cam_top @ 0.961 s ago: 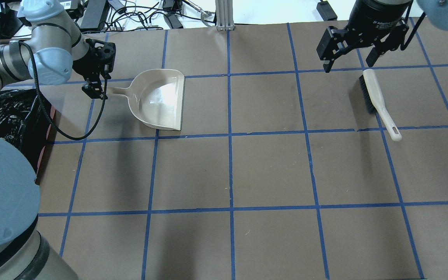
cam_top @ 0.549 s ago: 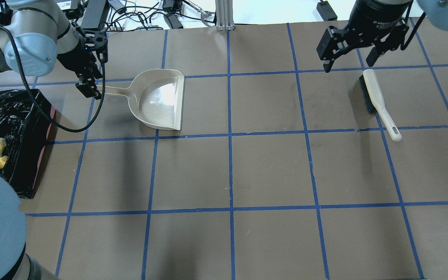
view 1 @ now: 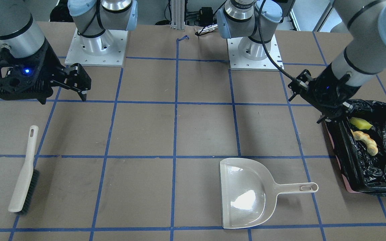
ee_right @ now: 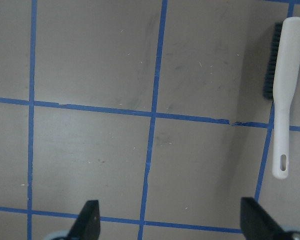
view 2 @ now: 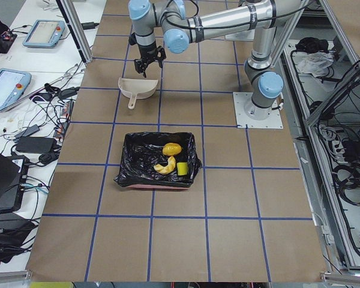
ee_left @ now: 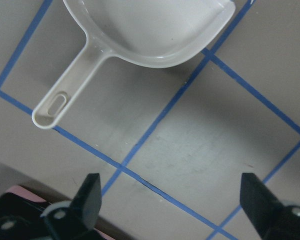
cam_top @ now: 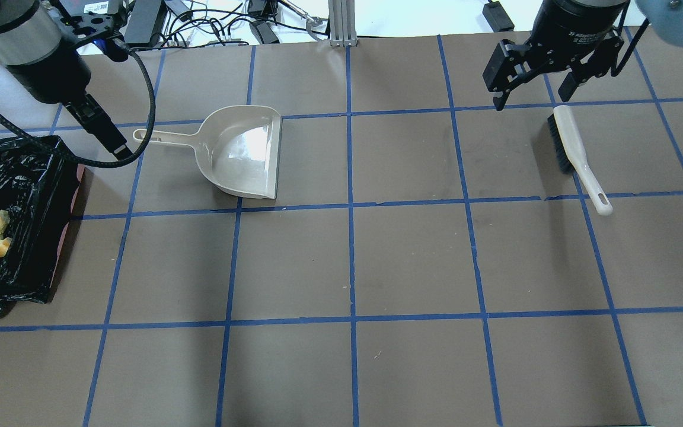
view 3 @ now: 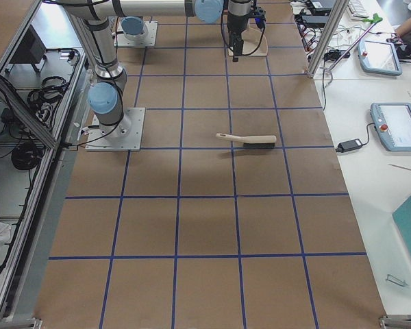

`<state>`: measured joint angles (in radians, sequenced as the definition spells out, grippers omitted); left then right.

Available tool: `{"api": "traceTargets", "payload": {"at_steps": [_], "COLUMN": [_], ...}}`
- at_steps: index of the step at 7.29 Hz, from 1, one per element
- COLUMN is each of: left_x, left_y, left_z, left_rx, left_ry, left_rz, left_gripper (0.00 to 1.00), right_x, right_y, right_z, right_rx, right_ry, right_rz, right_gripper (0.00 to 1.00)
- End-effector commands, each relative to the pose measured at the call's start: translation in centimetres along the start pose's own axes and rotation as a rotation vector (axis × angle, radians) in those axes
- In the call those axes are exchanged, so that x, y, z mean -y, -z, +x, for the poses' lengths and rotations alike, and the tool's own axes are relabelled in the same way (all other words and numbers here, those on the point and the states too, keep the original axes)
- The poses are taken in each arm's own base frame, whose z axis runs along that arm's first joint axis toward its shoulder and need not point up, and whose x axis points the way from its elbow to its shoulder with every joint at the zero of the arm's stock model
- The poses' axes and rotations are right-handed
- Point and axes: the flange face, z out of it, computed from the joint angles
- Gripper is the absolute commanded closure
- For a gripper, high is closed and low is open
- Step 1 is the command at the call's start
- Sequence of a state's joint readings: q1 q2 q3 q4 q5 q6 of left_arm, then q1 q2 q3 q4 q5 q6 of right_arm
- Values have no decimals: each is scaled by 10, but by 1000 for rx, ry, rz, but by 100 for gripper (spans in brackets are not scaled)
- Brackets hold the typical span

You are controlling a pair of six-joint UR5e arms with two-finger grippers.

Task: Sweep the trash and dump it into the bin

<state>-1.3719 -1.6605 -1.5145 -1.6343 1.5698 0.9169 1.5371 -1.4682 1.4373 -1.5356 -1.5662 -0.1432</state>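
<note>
The trash lies in the bin (view 1: 385, 180), a pinkish box lined with a black bag at the table's left edge. A cream curved slice (view 1: 367, 142) and a yellow-green wedge (view 1: 360, 123) show there. The exterior left view also shows a brown-orange lump (view 2: 172, 148). The beige dustpan (cam_top: 241, 151) lies empty on the table. My left gripper (cam_top: 110, 142) is open and empty between the dustpan handle and the bin (cam_top: 21, 178). Its fingers (ee_left: 92, 200) are wide apart in the left wrist view. My right gripper (cam_top: 534, 92) is open and empty, just beyond the hand brush (cam_top: 575, 154).
The table is brown paper with a blue tape grid (cam_top: 350, 207). Cables and power bricks (cam_top: 217, 24) lie past the far edge. An aluminium post (cam_top: 341, 24) stands at the far middle.
My left arm has risen, away from the dustpan handle, uncovering in the top view the bin and the trash in it. The dustpan, brush and right arm have not moved.
</note>
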Motion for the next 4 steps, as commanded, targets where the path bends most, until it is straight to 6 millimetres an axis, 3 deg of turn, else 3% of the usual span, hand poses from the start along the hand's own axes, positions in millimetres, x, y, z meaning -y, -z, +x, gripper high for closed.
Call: {"api": "traceTargets", "payload": {"at_steps": [1,2,3,4], "left_x": [4,25,44,52], "left_y": [31,38,39,41], "left_z": [54,84,97,105], "left_rx": [-41,-42,-6,-17], "left_ry": [278,335,400,596], "left_rz": [77,101,153,168], "left_gripper": [0,0,0,0], "right_x": [0,0,0,0], "right_y": [0,0,0,0], "right_z": [0,0,0,0], "right_rx": [0,0,0,0], "right_ry": [-1,1,-1,-1], "right_rz": [-2,-3,-3,-3], "right_gripper": [0,0,0,0]}}
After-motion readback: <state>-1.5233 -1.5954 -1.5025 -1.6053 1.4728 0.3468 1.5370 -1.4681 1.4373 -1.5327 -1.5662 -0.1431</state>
